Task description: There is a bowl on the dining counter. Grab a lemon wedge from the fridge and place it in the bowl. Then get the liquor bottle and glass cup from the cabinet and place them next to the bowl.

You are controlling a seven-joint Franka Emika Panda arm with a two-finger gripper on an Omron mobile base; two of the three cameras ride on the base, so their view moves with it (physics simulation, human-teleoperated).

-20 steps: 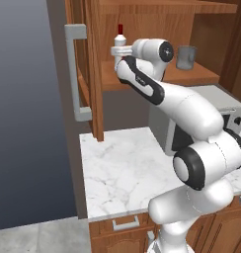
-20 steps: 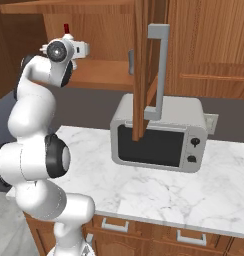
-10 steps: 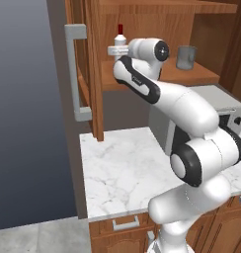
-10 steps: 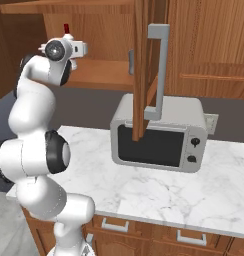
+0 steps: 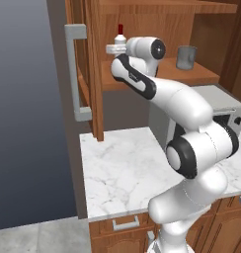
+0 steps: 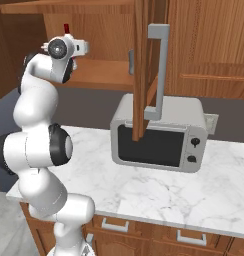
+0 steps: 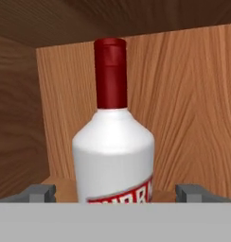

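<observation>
The liquor bottle (image 7: 113,142) stands upright on the cabinet shelf (image 5: 157,79), tucked into the left rear corner, with the side wall close on one side and the wooden back panel right behind it. There is not much slack on that side; the free room is all toward the right, where the shelf runs open up to the glass cup (image 5: 186,57), which sits well apart from the bottle near the shelf's front edge. The open cabinet door (image 5: 88,69) hangs out over the counter (image 5: 117,168) with its long grey handle (image 5: 75,71) facing outward, so it fences in the left of the opening. A microwave (image 6: 161,135) sits on the counter under the shelf.

The arm reaches up and left from its base, elbow bent, with the gripper (image 7: 115,193) level with the shelf and pointed straight at the bottle. The jaws are spread wide, one fingertip (image 7: 39,193) on each side of the bottle's body, not clamped on it.

In the left base view the hand covers most of the bottle, leaving just the red cap and shoulder poking above it. In the hand view the bottle's base is cut off, and only the top of its reddish label shows.
</observation>
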